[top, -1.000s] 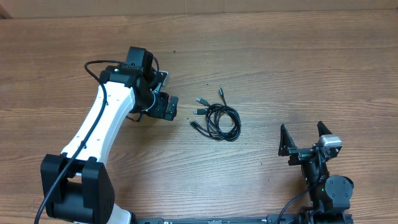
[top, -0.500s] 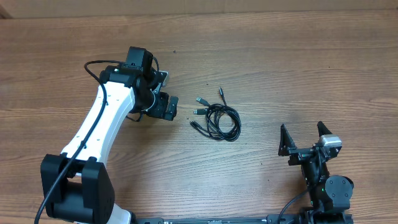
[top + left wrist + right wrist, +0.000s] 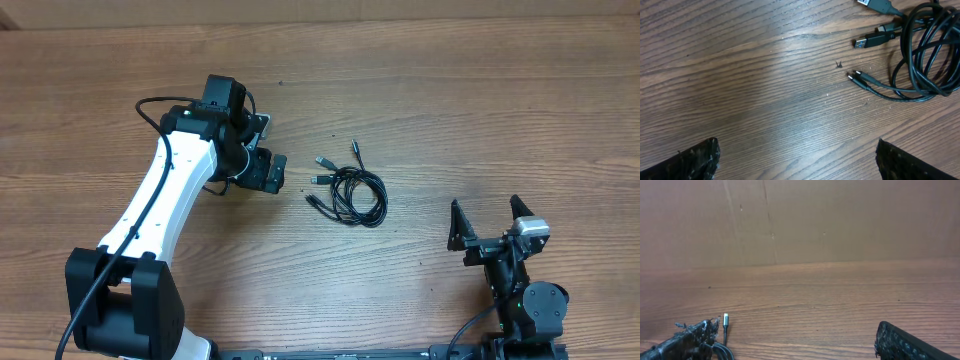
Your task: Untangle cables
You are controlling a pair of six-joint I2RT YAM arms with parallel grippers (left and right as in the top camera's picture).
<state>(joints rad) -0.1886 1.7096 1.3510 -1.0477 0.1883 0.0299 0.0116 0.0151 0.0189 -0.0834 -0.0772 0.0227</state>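
Note:
The cables (image 3: 352, 190) lie as one small black coil on the wooden table, with several plug ends sticking out to the left and up. My left gripper (image 3: 270, 147) hovers open just left of the coil, nothing between its fingers. In the left wrist view the coil (image 3: 920, 55) is at the upper right, a USB plug (image 3: 867, 41) and a thin silver-tipped plug (image 3: 855, 76) pointing left, well ahead of the open gripper (image 3: 797, 150). My right gripper (image 3: 488, 218) stands open at the front right, apart from the coil. Its wrist view shows one silver-tipped plug (image 3: 725, 320) by the left fingertip.
The table (image 3: 480, 110) is bare wood around the coil. A brown cardboard wall (image 3: 800, 220) stands along the far edge. The white left arm (image 3: 160, 200) reaches in from the front left.

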